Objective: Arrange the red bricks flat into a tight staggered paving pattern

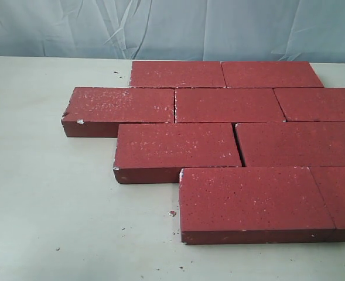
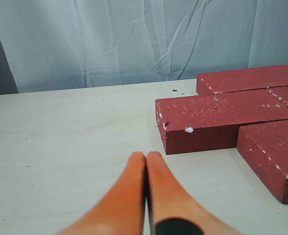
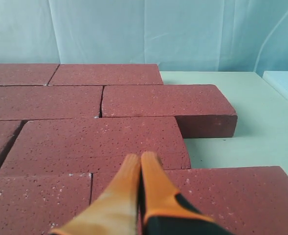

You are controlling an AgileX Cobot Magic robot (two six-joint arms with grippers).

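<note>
Several red bricks [image 1: 231, 105] lie flat on the pale table [image 1: 49, 193] in staggered rows, sides touching; the nearest brick [image 1: 251, 202] sits at the front right. Neither arm shows in the exterior view. In the left wrist view my left gripper [image 2: 145, 155] is shut and empty above bare table, short of the leftmost brick [image 2: 217, 120]. In the right wrist view my right gripper [image 3: 141, 157] is shut and empty, hovering over the laid bricks [image 3: 104, 142] near a joint.
A pale blue cloth backdrop [image 1: 172, 26] hangs behind the table. Small crumbs [image 1: 172, 213] dot the tabletop by the front bricks. Bare tabletop lies left of the bricks and beyond their right end [image 3: 261, 122].
</note>
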